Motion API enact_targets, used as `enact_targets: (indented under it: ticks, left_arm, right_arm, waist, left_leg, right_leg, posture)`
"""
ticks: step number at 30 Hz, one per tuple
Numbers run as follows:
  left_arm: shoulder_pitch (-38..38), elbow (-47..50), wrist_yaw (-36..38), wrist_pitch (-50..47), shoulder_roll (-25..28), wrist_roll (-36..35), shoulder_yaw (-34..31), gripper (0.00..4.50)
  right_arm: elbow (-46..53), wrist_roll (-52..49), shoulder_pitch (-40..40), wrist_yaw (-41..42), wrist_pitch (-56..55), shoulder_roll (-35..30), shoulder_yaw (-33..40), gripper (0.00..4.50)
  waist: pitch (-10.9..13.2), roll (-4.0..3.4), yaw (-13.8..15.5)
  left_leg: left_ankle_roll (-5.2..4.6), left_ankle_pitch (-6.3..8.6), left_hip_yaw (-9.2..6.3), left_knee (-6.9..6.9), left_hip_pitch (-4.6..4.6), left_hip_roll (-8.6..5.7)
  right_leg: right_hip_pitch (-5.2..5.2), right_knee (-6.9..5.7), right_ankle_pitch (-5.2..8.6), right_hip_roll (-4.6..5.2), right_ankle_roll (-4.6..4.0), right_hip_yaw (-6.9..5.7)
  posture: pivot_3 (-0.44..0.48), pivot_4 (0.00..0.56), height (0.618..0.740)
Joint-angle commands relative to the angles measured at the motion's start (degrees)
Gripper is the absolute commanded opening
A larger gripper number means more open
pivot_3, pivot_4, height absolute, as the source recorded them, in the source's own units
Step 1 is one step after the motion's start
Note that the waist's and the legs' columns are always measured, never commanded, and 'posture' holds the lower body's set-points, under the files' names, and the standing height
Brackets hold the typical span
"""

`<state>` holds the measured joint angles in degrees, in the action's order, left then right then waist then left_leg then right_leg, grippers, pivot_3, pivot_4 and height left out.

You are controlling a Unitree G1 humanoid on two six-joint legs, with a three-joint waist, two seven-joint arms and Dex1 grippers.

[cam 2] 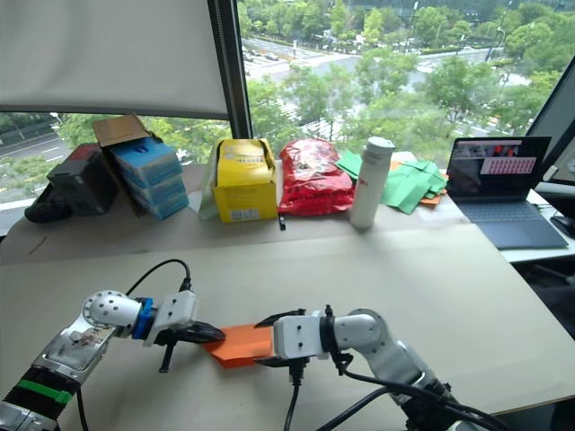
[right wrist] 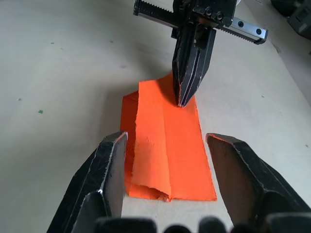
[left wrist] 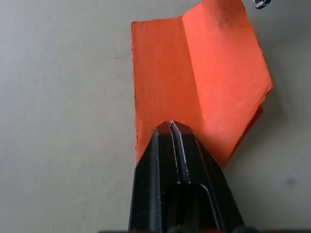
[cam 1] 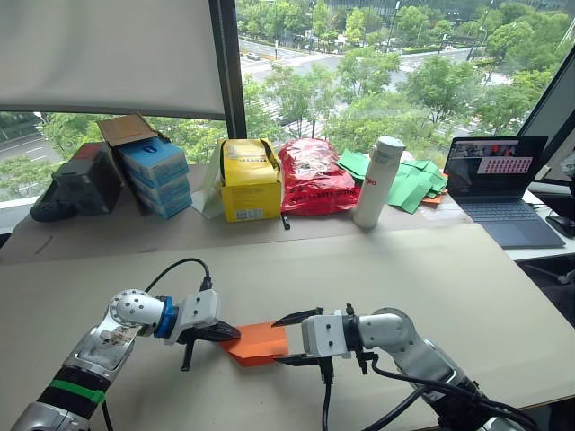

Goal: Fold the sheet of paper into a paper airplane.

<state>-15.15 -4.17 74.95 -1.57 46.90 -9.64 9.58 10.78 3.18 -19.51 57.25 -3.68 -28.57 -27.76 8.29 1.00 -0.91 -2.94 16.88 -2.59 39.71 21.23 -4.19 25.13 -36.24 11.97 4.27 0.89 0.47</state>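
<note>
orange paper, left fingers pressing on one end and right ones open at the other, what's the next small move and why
Probably ease the right gripper forward and shut it on the free end of the orange paper. The left gripper is shut on top of the far end, pinning the folded paper to the table, while the right fingers stand open on either side of the near end, not gripping it yet.

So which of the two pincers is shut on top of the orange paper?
The left pincer: closed fingers press down on the folded bright orange paper sheet. The right pincer is open, straddling it.
</note>
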Motion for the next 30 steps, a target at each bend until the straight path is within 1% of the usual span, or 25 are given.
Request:
enact_targets:
  ticks: [1, 5, 9, 14, 24, 30]
  left_arm:
    - [2.8, 2.5, -0.4, -1.9, 2.1, -0.3, -1.6, 0.0]
    - [4.9, 6.1, -1.5, -4.5, 2.2, -0.9, -2.3, 0.0]
    - [5.7, 8.1, -2.6, -6.3, 2.1, -1.0, -2.5, 0.0]
    - [5.2, 8.5, -3.1, -6.7, 1.8, -0.6, -2.2, 0.0]
    - [2.4, 5.4, -2.9, -5.1, 0.8, 0.1, -1.4, 0.0]
    - [1.7, 8.5, -3.4, -7.4, 0.1, 0.4, 0.0, 0.0]
  right_arm:
    - [3.5, -1.2, 0.2, 0.4, 1.2, -0.1, 0.6, 2.88]
    - [6.5, -3.9, 0.8, 1.8, 4.3, -0.4, 0.9, 2.88]
    - [6.9, -3.6, 0.7, 1.9, 4.5, -0.4, 0.6, 2.88]
    - [4.7, -1.8, 0.1, 1.4, 2.9, 0.0, 0.0, 2.88]
    - [1.9, 0.6, -0.6, 0.0, 2.2, 1.7, -1.0, 2.88]
    - [1.9, 0.6, -0.5, -0.5, 2.8, 2.2, -0.9, 2.88]
  waist:
    - [0.0, -0.01, 0.1]
    - [0.0, -0.01, 0.2]
    - [0.0, -0.01, 0.3]
    - [0.0, -0.01, 0.3]
    - [0.0, -0.01, 0.3]
    - [0.0, -0.01, 0.3]
  left_leg:
    - [0.0, 0.0, 0.0, 0.0, 0.0, 0.01]
    - [-0.03, 0.01, -0.01, 0.04, 0.0, 0.01]
    - [-0.06, 0.04, -0.01, 0.04, -0.01, 0.01]
    - [-0.05, 0.03, 0.0, 0.03, -0.01, 0.0]
    - [-0.01, 0.0, 0.01, 0.03, -0.01, 0.0]
    - [-0.01, 0.01, 0.01, 0.04, -0.01, 0.0]
  right_leg:
    - [0.0, 0.0, 0.0, 0.0, 0.0, 0.0]
    - [-0.04, 0.02, 0.0, 0.01, 0.0, -0.01]
    - [-0.07, 0.05, 0.0, 0.02, 0.01, -0.02]
    - [-0.05, 0.04, 0.0, 0.02, 0.0, -0.04]
    - [-0.03, 0.03, 0.0, 0.01, 0.0, -0.06]
    - [-0.04, 0.03, 0.0, 0.01, 0.0, -0.06]
  posture:
    - [0.0, 0.15, 0.74]
    - [0.0, 0.15, 0.74]
    - [0.0, 0.15, 0.74]
    - [0.0, 0.15, 0.74]
    - [0.0, 0.15, 0.74]
    - [0.0, 0.15, 0.74]
